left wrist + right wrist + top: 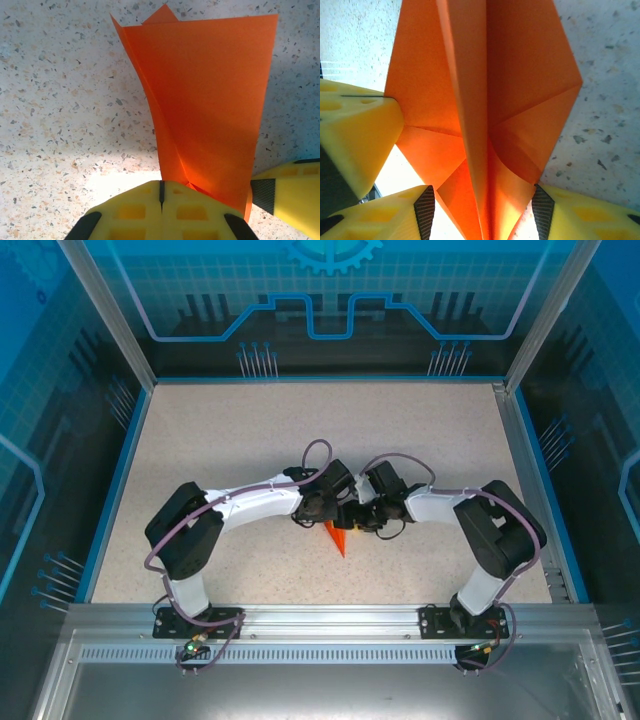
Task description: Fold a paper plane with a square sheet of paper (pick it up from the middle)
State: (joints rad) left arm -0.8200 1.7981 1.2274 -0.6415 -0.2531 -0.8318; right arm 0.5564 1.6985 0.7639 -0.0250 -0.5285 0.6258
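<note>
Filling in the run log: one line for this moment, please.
left gripper: shut on paper | right gripper: open, straddling paper | paper: folded, centre ridge, over table | stage: mid-fold

Right wrist view crops the paper plane (520, 90).

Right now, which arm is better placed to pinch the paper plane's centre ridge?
Probably right. The right pincer stands open astride the ridge of the paper plane, while the left pincer is shut on the paper, holding it.
</note>
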